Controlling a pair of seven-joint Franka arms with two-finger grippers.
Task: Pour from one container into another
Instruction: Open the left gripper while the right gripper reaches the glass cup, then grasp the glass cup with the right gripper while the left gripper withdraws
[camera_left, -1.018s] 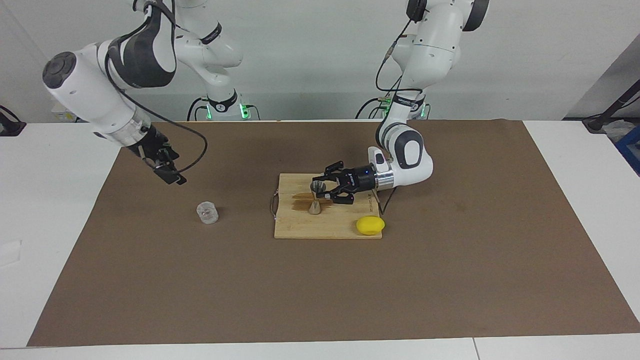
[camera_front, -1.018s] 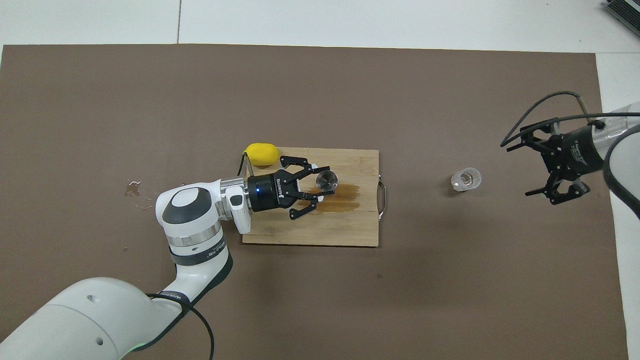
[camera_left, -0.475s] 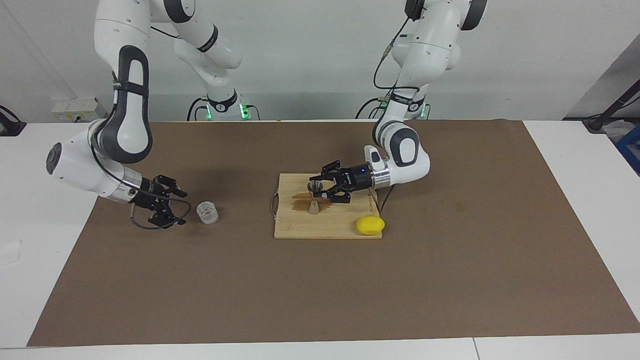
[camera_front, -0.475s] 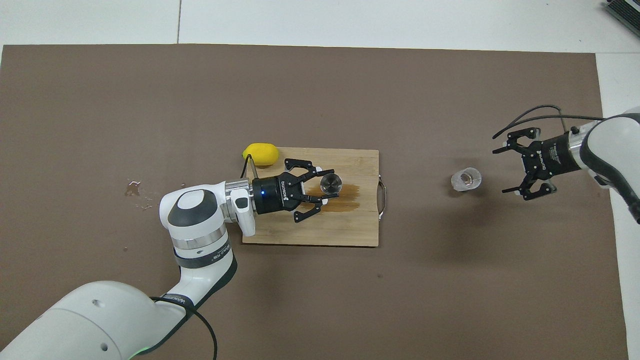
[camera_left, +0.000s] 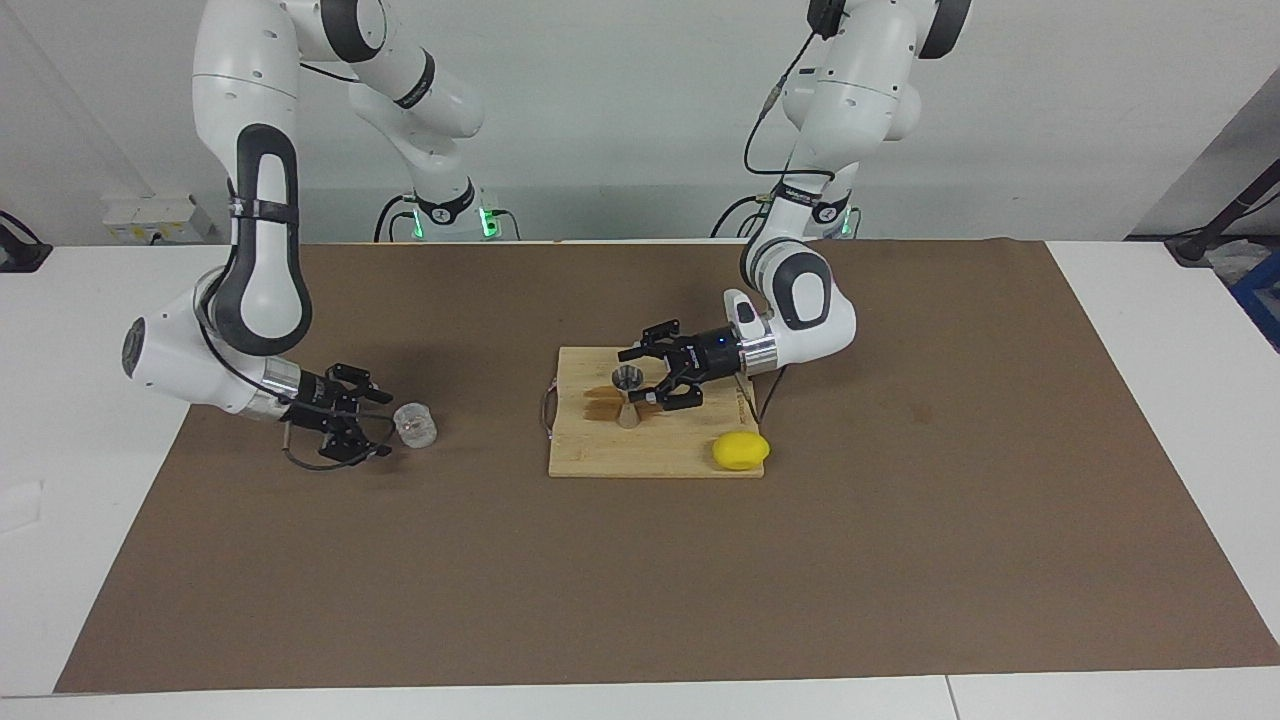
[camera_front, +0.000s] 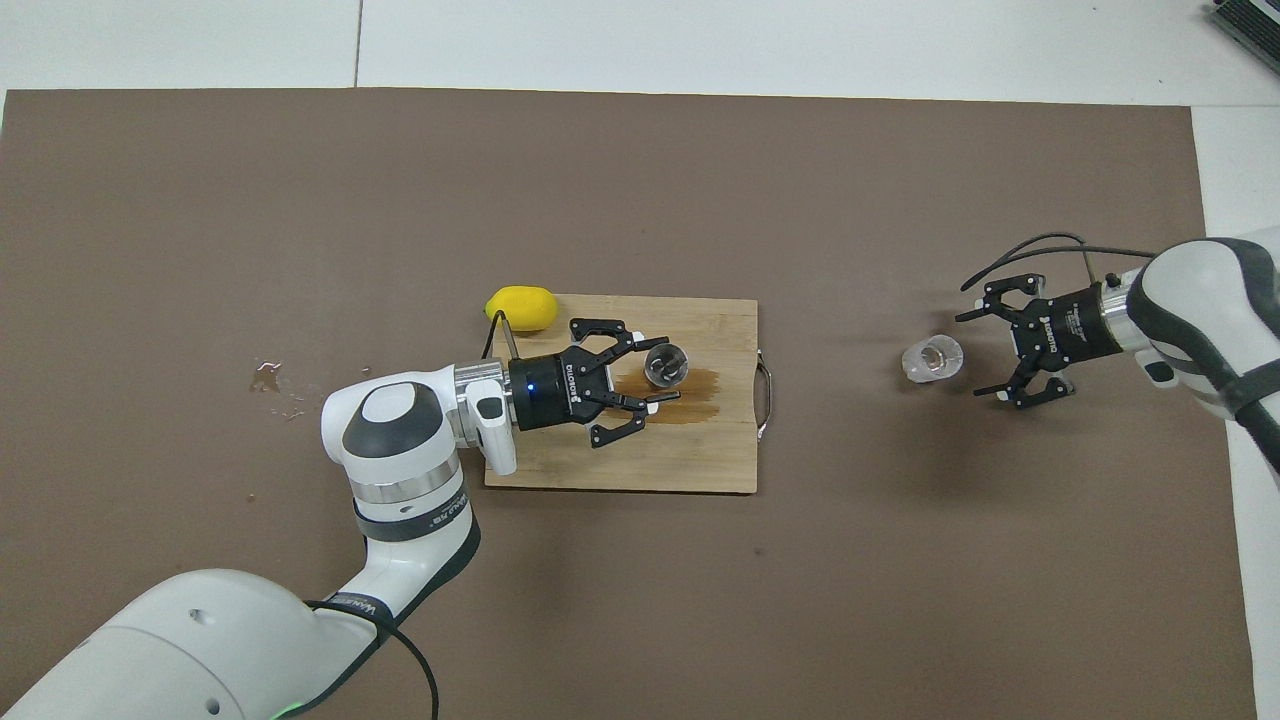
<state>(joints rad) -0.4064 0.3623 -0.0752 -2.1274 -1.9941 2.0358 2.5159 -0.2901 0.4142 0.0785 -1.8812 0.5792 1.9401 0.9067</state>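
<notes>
Right gripper (camera_left: 372, 432) low beside the clear cup (camera_left: 414, 424), fingers spread, not touching it. Left gripper (camera_left: 640, 375) spread around the metal jigger (camera_left: 628, 396), upright on the cutting board (camera_left: 650, 455) (brown stain under it). Lemon (camera_left: 741, 451) at the board's corner.

With twelve o'clock pointing away from the robots, the jigger (camera_front: 665, 362) is standing on the cutting board (camera_front: 700, 460). The lemon (camera_front: 520, 308) is lying at the jigger's ten o'clock, by the board's corner. The clear cup (camera_front: 932, 360) is sitting on the mat (camera_front: 900, 600), well apart at the jigger's three o'clock.
</notes>
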